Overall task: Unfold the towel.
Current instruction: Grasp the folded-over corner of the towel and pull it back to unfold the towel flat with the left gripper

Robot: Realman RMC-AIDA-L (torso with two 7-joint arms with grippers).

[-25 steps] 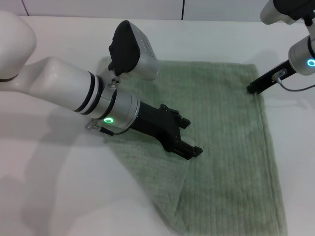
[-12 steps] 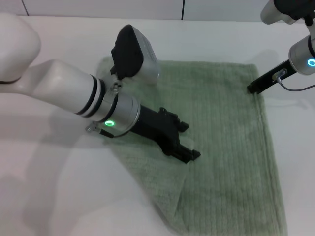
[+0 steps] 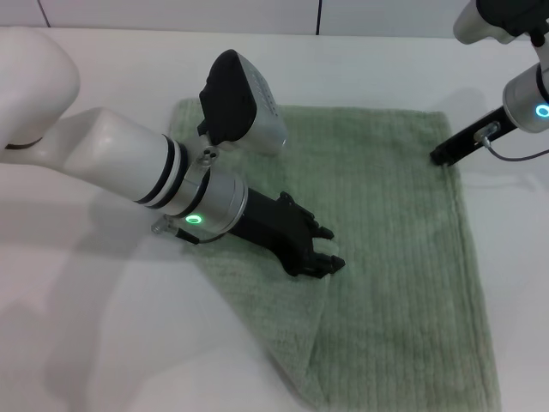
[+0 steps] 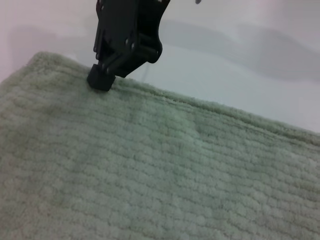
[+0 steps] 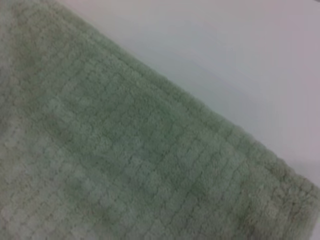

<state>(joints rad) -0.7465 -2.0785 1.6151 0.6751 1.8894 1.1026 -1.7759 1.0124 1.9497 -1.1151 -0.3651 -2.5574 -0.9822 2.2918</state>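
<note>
The pale green towel (image 3: 403,223) lies flat on the white table, with a folded-over flap along its near left side. My left gripper (image 3: 330,247) sits low on the cloth at the edge of that flap, open, with a narrow gap between its fingers. My right gripper (image 3: 439,156) is at the towel's far right corner. In the left wrist view the right gripper (image 4: 101,80) looks shut, its tip resting on the towel (image 4: 150,170) at the hem. I cannot tell if it pinches cloth. The right wrist view shows only the towel (image 5: 125,150), its hem and the white table beyond.
The white table (image 3: 103,343) surrounds the towel on the left, far and right sides. A wall with a dark seam (image 3: 319,15) runs along the back. The towel's near edge runs out of the head view.
The left gripper has turned slightly and lowered onto the towel, and its fingers have drawn closer together. The right arm has not moved.
</note>
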